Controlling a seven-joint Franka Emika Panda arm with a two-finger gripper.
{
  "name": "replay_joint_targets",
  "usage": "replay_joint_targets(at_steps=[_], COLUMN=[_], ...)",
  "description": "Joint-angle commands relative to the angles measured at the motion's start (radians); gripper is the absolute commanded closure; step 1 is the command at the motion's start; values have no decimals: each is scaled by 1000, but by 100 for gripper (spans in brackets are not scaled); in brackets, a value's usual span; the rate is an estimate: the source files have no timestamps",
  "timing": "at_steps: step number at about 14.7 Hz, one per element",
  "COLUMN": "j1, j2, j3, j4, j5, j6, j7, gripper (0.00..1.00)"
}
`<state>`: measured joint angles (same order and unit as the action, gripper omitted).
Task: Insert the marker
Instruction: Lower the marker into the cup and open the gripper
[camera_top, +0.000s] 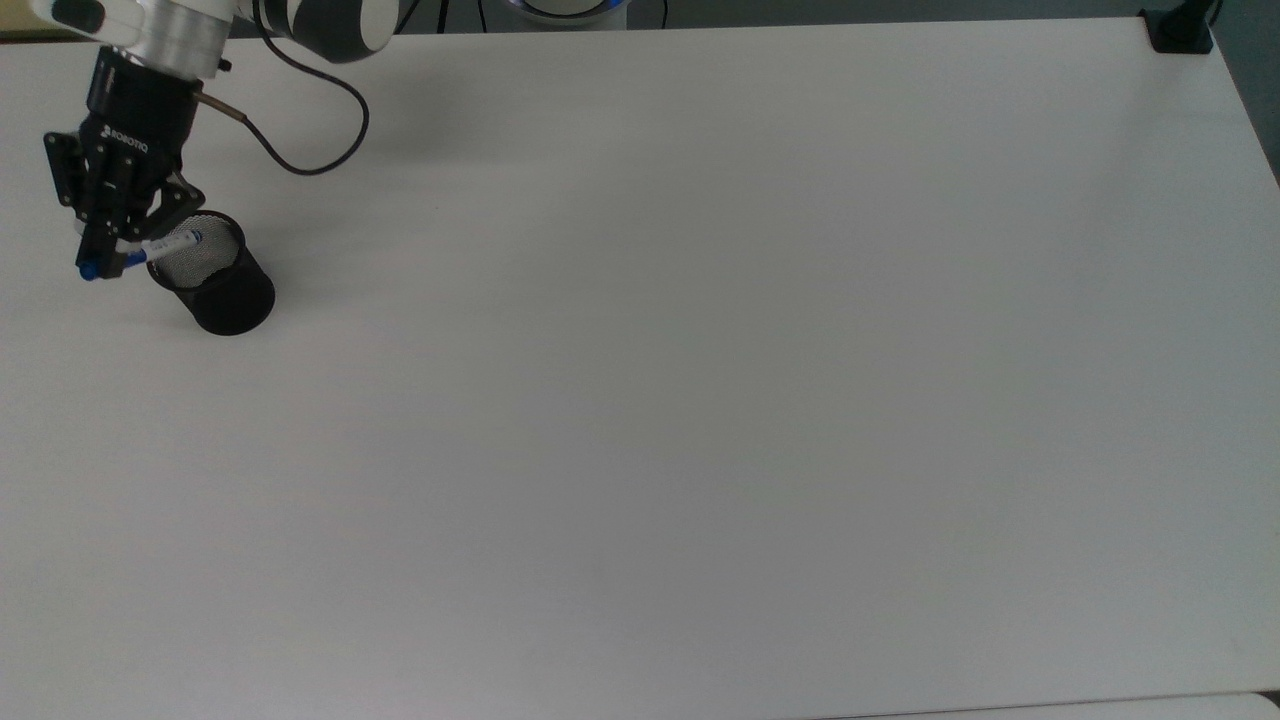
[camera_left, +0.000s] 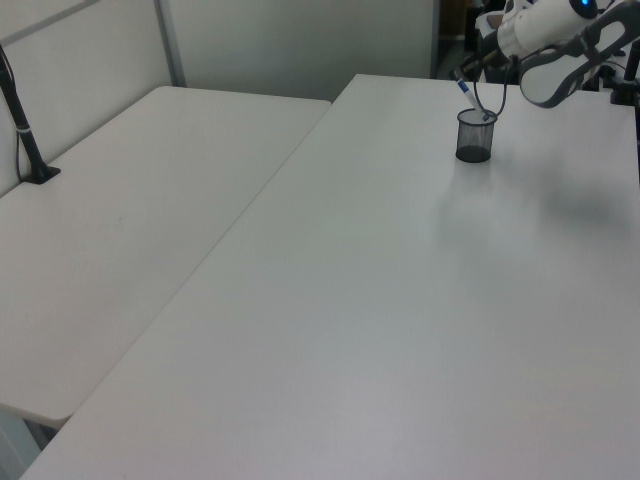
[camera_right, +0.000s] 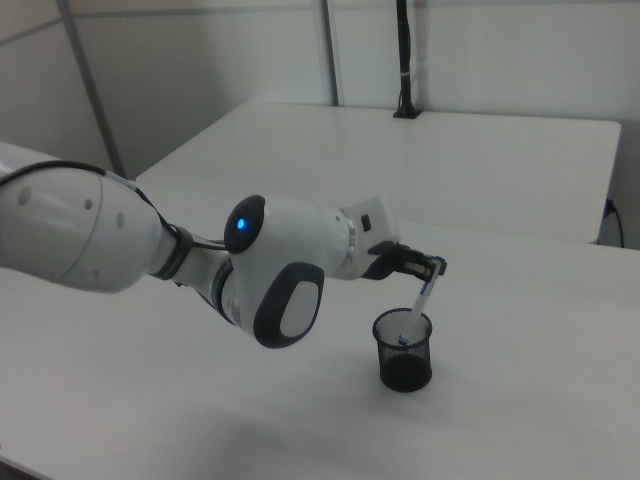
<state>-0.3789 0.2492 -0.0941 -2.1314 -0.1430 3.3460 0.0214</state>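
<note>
Gripping the marker (camera_top: 165, 243) near its upper blue end, the claw (camera_top: 108, 256) has its fingers closed on the barrel. The marker is tilted, its lower end inside the mouth of the black mesh cup (camera_top: 215, 282), below the rim as the right view shows (camera_right: 421, 303); whether that end touches the cup wall cannot be told. The claw itself sits just beside the cup rim, on the top view's left, apart from the mesh. The cup (camera_left: 475, 137) stands upright on the white surface (camera_top: 700, 400), near the far-left corner in the top view. A black cable (camera_top: 300, 150) loops from the wrist over the surface. To the top view's right and below the cup the surface lies open. The left view shows a second surface (camera_left: 130, 220) abutting alongside.
</note>
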Motion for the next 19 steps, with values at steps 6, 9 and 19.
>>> replay_joint_targets(at_steps=[6, 9, 19], j1=[-3, 11, 211], j2=[-14, -51, -301], j3=[-3, -1, 17], j4=[-22, -22, 262], j5=[-14, -13, 15], j6=[36, -11, -1194], j7=[14, 72, 72], gripper=[53, 20, 0])
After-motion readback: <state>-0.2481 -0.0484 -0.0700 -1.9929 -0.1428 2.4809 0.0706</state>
